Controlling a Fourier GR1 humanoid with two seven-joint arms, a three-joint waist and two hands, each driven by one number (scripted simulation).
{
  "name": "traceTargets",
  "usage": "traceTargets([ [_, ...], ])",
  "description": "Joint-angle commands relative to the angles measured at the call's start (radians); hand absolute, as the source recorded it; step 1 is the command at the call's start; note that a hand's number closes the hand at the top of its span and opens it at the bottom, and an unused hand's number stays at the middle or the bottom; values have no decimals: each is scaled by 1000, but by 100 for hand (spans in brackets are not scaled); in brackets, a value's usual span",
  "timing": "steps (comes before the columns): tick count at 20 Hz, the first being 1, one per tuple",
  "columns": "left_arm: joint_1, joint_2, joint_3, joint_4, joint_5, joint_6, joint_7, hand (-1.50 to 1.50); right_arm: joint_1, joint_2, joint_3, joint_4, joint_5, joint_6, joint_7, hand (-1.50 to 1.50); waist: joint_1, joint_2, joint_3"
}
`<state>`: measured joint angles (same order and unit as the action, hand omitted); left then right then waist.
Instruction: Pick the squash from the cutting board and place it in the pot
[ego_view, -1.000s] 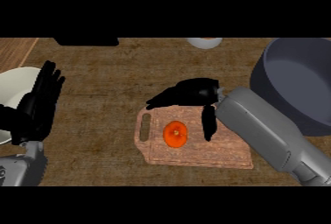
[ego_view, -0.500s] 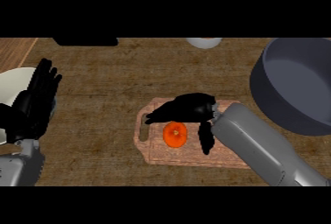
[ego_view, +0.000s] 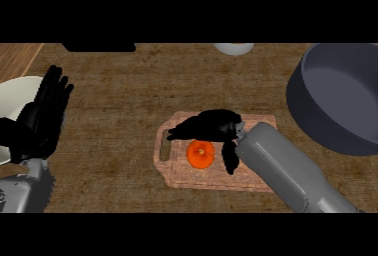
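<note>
**Right robot hand arched over the squash on the cutting board**

No brand, label or writing can be read on anything in the head view.

The squash (ego_view: 200, 154), a small orange piece, lies on the wooden cutting board (ego_view: 184, 175) near the middle of the brown bench (ego_view: 148, 90). The right robot hand (ego_view: 210, 126) sits just above it, its fingers curving down along the squash's upper edge and its thumb reaching down the squash's right side. The fingers and thumb stand apart on either side of the squash; whether they actually touch it is hard to make out, since the black hand covers the squash's top edge. The grey right forearm (ego_view: 291, 172) runs from the lower right and hides the board's right part.

The pot (ego_view: 339, 100), dark grey and deep, stands at the right, close beside the board; its right side is cut off by the edge of the view.

The left robot hand (ego_view: 40, 122) rests at the left edge with its fingers straight and pointing up, holding nothing. It partly covers a pale plate (ego_view: 18, 92), which is itself cut off at the left.

Along the top edge, a dark flat object (ego_view: 98, 47) and a pale round object (ego_view: 234, 48) are both cut off and cannot be identified
</note>
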<state>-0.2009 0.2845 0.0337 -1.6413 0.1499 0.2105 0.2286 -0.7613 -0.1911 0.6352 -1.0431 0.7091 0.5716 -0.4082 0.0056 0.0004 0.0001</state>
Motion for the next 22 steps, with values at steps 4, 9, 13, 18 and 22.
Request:
traceTargets([
  [4, 8, -44, -15, 23, -52, -7, -44, 0, 64, 75, -11, 43, 131, -76, -30, -150, -1, 0, 0],
  [9, 12, -34, 23, -18, -29, -25, 15, 0, 54, 144, -43, 142, 205, -81, -8, -150, 1, 0, 0],
  [13, 23, -60, 29, -3, -39, -37, -8, 0, 66, 135, -94, 129, 243, -61, -48, -150, -1, 0, 0],
  [18, 46, -74, 19, -4, -57, -32, -49, 0, 11, 163, -24, 279, 321, -242, -224, 150, 13, 4, 0],
  [22, -33, -32, 64, 29, -34, -75, 1, 0, 32, 162, -68, 299, 361, -251, -278, 150, 1, 1, 0],
])
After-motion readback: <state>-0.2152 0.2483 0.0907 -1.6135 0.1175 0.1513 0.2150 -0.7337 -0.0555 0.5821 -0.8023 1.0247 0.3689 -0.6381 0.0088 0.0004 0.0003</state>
